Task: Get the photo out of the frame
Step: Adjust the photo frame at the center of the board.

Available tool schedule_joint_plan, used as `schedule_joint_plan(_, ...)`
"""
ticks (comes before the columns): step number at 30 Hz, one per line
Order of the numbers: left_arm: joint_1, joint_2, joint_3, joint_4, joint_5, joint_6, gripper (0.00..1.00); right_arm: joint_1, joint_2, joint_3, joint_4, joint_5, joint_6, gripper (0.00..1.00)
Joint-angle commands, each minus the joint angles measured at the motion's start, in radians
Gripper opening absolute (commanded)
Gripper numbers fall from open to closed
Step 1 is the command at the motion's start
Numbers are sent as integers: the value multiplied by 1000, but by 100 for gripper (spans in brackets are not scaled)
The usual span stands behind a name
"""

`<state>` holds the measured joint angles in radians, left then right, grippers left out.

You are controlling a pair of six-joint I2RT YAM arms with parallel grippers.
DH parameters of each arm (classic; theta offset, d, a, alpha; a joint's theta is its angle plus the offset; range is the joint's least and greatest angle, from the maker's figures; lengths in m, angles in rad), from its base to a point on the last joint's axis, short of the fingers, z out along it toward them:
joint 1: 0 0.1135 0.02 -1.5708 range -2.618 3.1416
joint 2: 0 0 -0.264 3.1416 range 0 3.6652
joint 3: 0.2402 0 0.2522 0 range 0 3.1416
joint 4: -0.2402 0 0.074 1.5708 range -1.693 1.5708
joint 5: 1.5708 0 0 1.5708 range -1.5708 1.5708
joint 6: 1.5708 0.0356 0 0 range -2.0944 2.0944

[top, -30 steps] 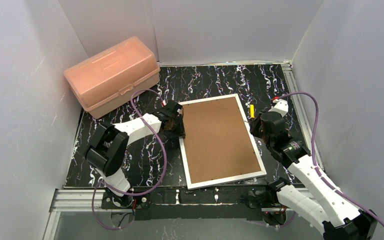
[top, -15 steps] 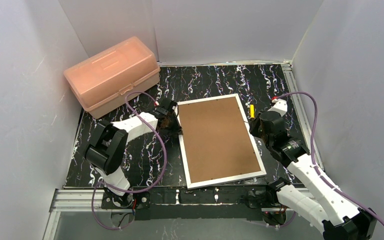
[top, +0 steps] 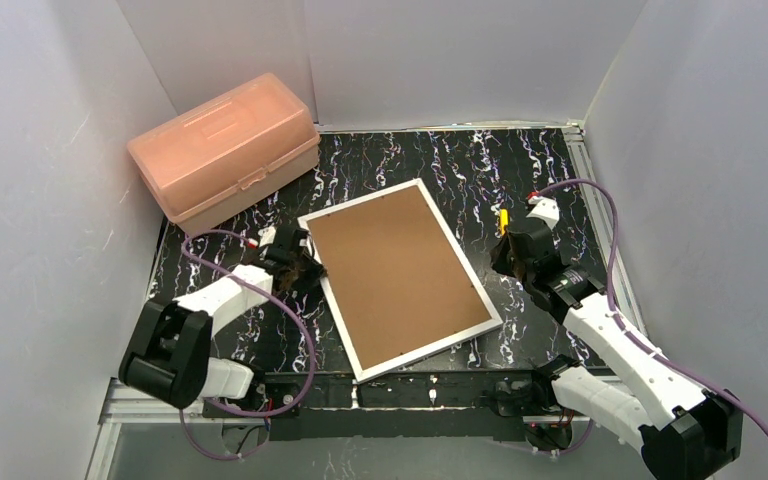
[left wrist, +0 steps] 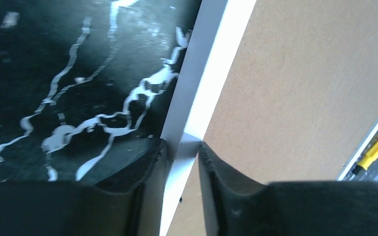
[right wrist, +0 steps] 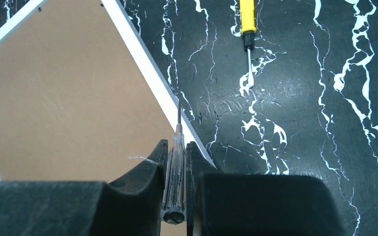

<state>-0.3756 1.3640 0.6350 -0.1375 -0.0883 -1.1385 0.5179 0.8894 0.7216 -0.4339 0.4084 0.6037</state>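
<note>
The frame (top: 395, 275) lies back up and askew on the black marbled table, showing its brown fibreboard back and thin white border (left wrist: 211, 64). The photo is hidden under that board. My left gripper (top: 305, 268) is at the frame's left edge and shut on the white border (left wrist: 182, 147). One finger rests on the brown back and the other on the table side. My right gripper (top: 502, 258) is at the frame's right edge (right wrist: 147, 73), shut (right wrist: 177, 146) on a clear-handled screwdriver (right wrist: 175, 182). The screwdriver's metal tip lies over the white border.
A yellow screwdriver (top: 503, 220) (right wrist: 246, 19) lies on the table just right of the frame's far right side. A pink plastic box (top: 225, 150) stands at the back left. White walls enclose the table.
My left gripper closed on the frame's left border and pulled it left, so the frame slid left and its far end swung left. The right gripper, still holding the screwdriver, shifted slightly left.
</note>
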Motion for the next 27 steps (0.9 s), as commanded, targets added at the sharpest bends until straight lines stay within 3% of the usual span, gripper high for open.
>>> schedule_joint_plan(1,10,-61,-46,-83,-129,34,37,-2,2,-9,53,-19,13,1)
schedule_joint_plan(7,-7,-134,106,-210,-27,390,62,-1,2,-7,71,-71,-25,1)
schedule_joint_plan(11,-67,-217,146,-210,146,555,74,-2,0,10,73,-94,-82,1)
schedule_joint_plan(14,-189,-260,169,-206,153,633,97,-3,-21,20,77,-54,-105,1)
schedule_joint_plan(18,-338,-254,201,-185,187,716,98,-2,-41,61,66,29,-145,1)
schedule_joint_plan(21,-447,-229,214,-154,201,782,87,-2,-43,96,41,84,-169,1)
schedule_joint_plan(27,-681,-107,306,-187,114,907,83,-2,-87,95,31,132,-172,1)
